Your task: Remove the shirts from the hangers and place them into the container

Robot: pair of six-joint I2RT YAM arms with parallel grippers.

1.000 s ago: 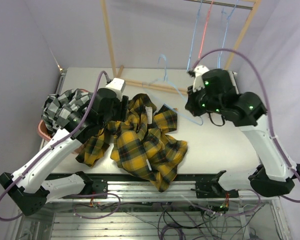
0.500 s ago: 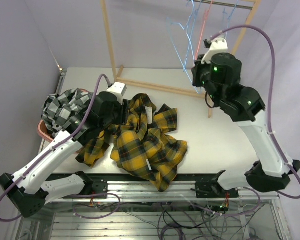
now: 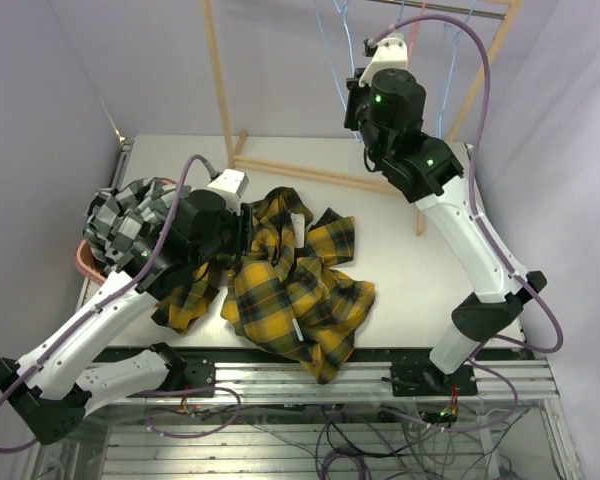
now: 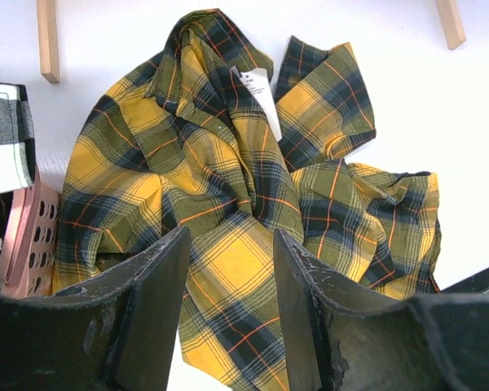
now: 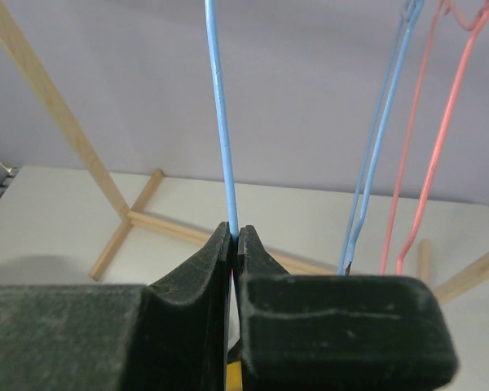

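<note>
The yellow-and-black plaid shirt (image 3: pixel 295 285) lies crumpled on the table with no hanger in it. My left gripper (image 3: pixel 242 228) hovers at its left part. In the left wrist view the gripper (image 4: pixel 231 240) stands open, with the plaid shirt (image 4: pixel 220 163) showing between the fingers. The black-and-white checked shirt (image 3: pixel 130 215) is heaped in the pink container (image 3: pixel 83 262). My right gripper (image 3: pixel 355 98) is raised high by the rack. It is shut (image 5: pixel 235 232) on the wire of a light blue hanger (image 5: pixel 222 122).
A light wooden rack frame (image 3: pixel 217 70) stands at the back, its base bar (image 3: pixel 300 172) lying on the table. A blue hanger (image 5: pixel 375 147) and a pink-red hanger (image 5: pixel 432 138) hang from the rail. The container's slotted wall (image 4: pixel 28 244) is left of my left gripper.
My right arm has swung up and left from well above the table to rail height, carrying the light blue hanger. My left gripper's jaws have narrowed a little over the plaid shirt.
</note>
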